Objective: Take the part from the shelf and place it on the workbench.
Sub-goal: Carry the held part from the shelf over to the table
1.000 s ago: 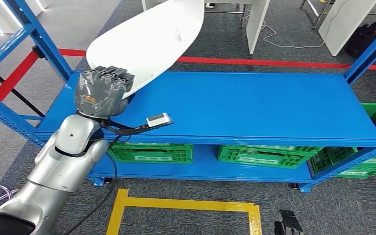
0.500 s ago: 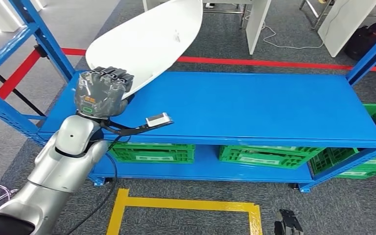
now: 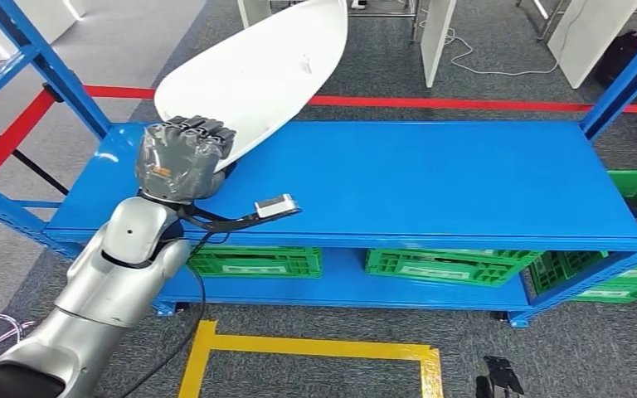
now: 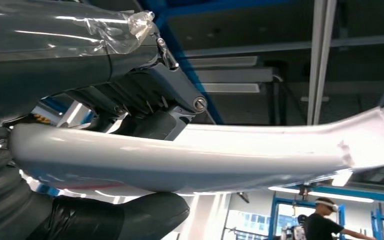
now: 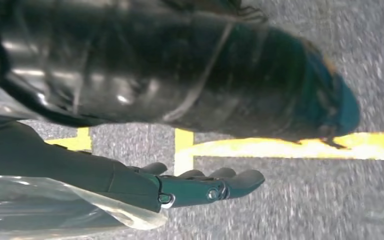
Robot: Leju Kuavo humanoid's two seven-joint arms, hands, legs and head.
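Item: white curved part point(image 3: 257, 79), upper left of the head view. Status: gripped at its near end by the left robot hand point(image 3: 184, 156), fingers clamped over the edge; the free end points up and away, past the far edge of the blue surface point(image 3: 431, 178). From the left wrist view, the part point(image 4: 220, 155) runs long and thin from the fingers point(image 4: 145, 107).

Right robot hand point(image 5: 205, 186): hangs low over grey carpet and yellow floor tape point(image 5: 290, 148), fingers extended and apart, holding nothing.

Handling advice: judged as the pick-up step. Keep the grip and lift the part clear of the shelf, then carry it to the workbench; a one-end grip leaves it prone to tipping.

Clearances: blue uprights point(image 3: 46, 66) stand at the upper left, close to the part. Wide bare blue top lies centre and right. Green crates point(image 3: 257, 259) sit on the lower level.
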